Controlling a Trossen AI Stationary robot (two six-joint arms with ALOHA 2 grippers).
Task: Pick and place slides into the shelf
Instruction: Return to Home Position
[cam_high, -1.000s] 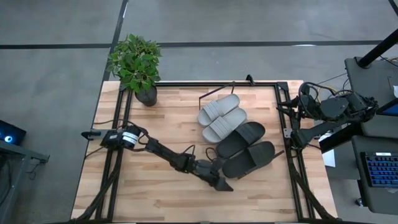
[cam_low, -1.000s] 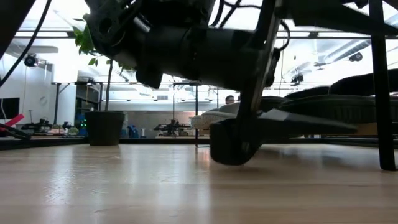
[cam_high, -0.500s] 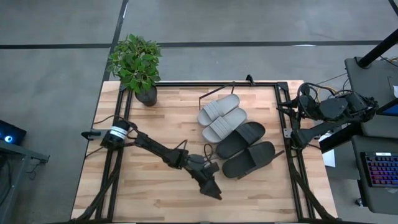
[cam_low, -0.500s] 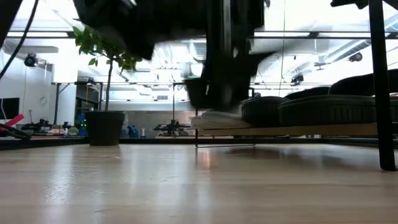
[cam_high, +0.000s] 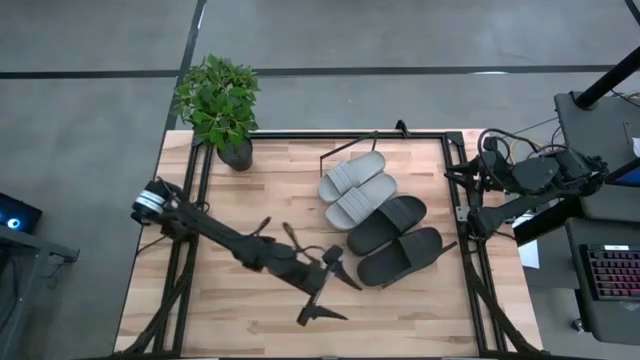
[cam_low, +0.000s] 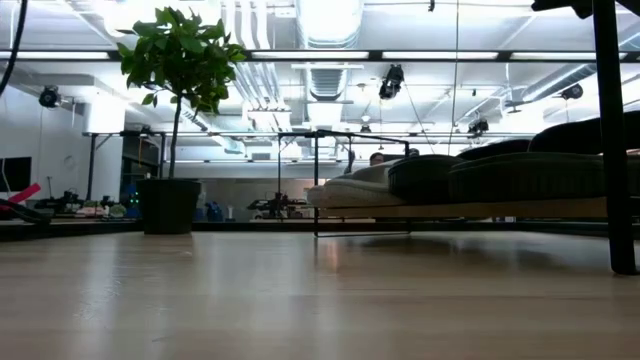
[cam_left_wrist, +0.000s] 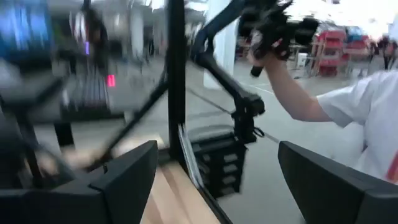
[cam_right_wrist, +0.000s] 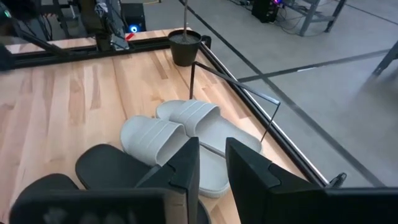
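All four slides lie side by side on the shelf, soles down. The light grey pair (cam_high: 355, 186) is on the far side and the black pair (cam_high: 393, 240) on the near side. In the low view the shelf board (cam_low: 470, 210) carries the black slides (cam_low: 500, 170) and the grey slides (cam_low: 350, 188). The shelf's black rod frame (cam_high: 340, 152) shows at its far end. My left gripper (cam_high: 328, 300) hangs open over the table, near-left of the black pair, holding nothing. My right gripper (cam_high: 472, 218) waits slightly open at the table's right edge, looking at the slides (cam_right_wrist: 180, 134).
A potted plant (cam_high: 235, 150) stands at the table's far left corner. Black frame rails (cam_high: 190, 250) run along the table's left and right sides. A person's arm in a white sleeve (cam_left_wrist: 323, 106) shows beyond the right edge. Bare wood lies left of the shelf.
My left gripper has risen, leaving the low view. The four slides have stayed where they were on the shelf.
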